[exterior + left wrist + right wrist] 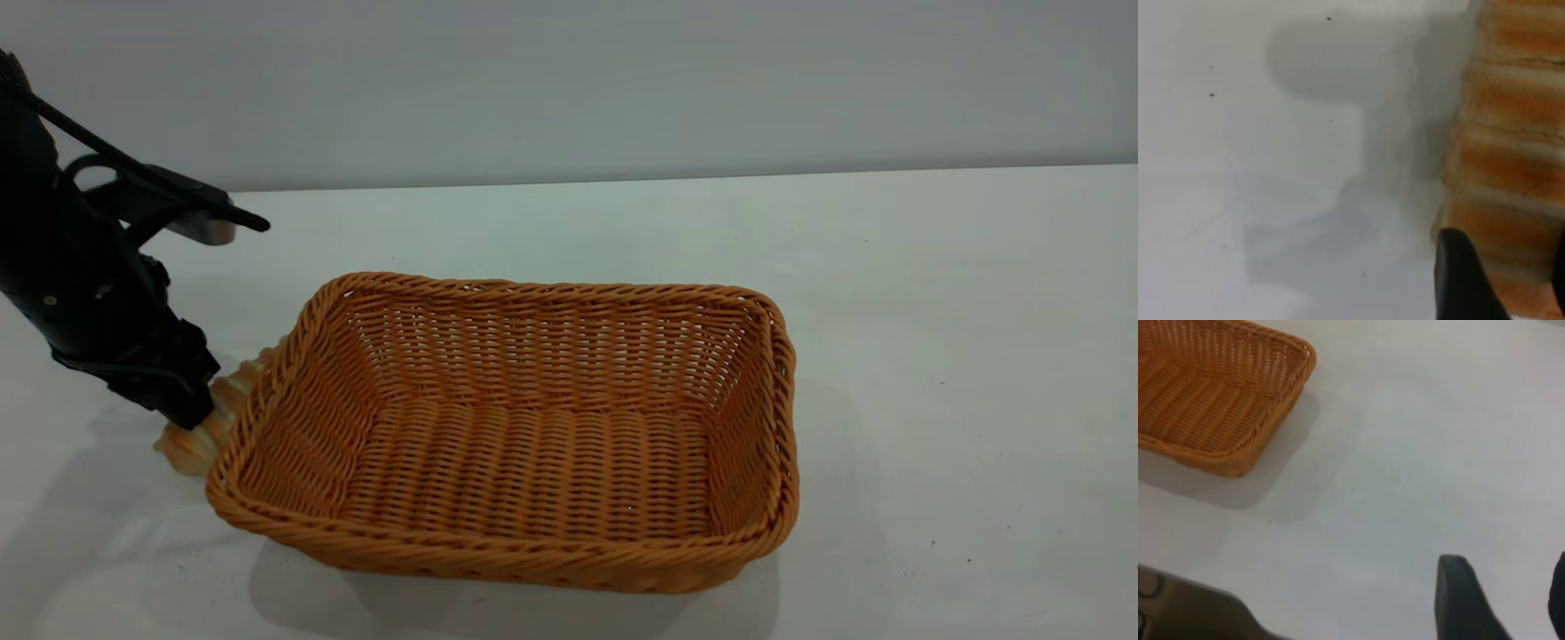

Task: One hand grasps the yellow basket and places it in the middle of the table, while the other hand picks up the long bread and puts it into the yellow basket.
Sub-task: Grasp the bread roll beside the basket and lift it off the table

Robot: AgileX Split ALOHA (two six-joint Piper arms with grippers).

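The yellow basket (524,431) sits empty in the lower middle of the exterior view, resting flat on the white surface (933,356), its long side running across the frame. The long bread (209,422) lies on the surface just beside the basket's left end, partly hidden behind the braided rim, with only its ridged end showing at lower left.

The left gripper (191,413) reaches down from the left edge of the frame onto the bread. In the left wrist view the bread (1508,173) fills the right side, with one dark finger (1465,280) beside it and the other at the frame's edge; the jaws stand apart with the bread between them, and whether they press on it cannot be told.

The right gripper (1501,607) shows only in its own wrist view, above bare surface (1405,487) well apart from the basket (1211,393) in the upper left; its jaws are spread and hold nothing.
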